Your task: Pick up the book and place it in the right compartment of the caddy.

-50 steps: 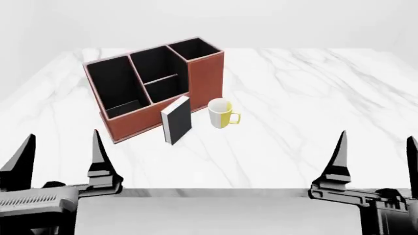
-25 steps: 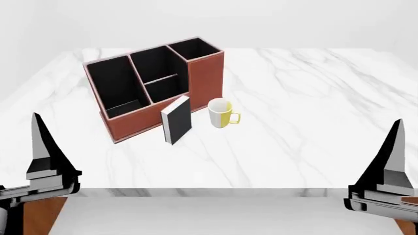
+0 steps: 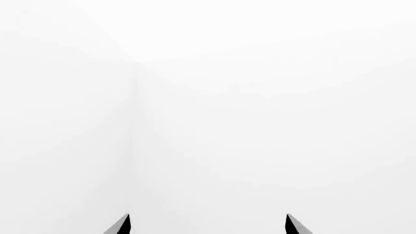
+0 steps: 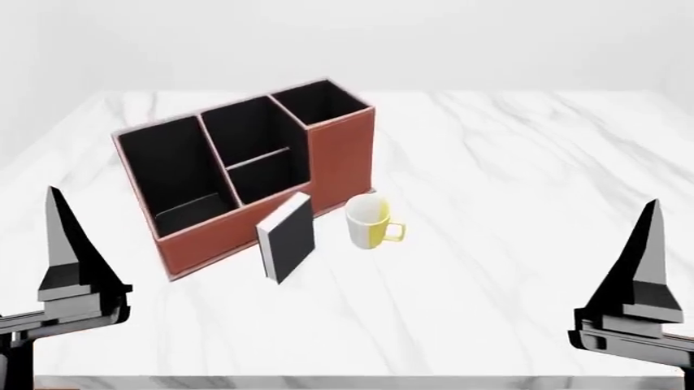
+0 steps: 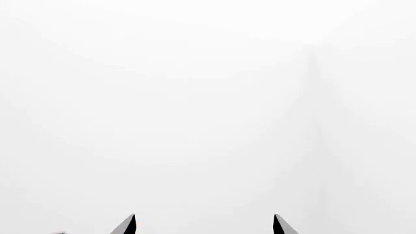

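The black book [image 4: 286, 248] stands upright on the white marble table, just in front of the caddy's [image 4: 193, 241] low front wall. The caddy is reddish-brown with black lining. Its right compartment [image 4: 322, 102] is the narrow square cell behind the tall front wall. In the head view one finger of my left gripper [image 4: 67, 258] points up at the near left, and one finger of my right gripper [image 4: 642, 268] at the near right, both far from the book. The wrist views show only blank white beyond the left gripper [image 3: 206, 223] and right gripper [image 5: 203, 223], both open and empty.
A white-and-yellow mug [image 4: 370, 222] stands right of the book, close to the caddy's tall wall. The marble table [image 4: 521, 187] stretches right and back. Its near edge [image 4: 347, 380] runs along the bottom of the head view.
Both arms have spread outward, so only one finger of each now shows in the head view. The head view has shifted: the caddy, book and mug sit lower and look larger.
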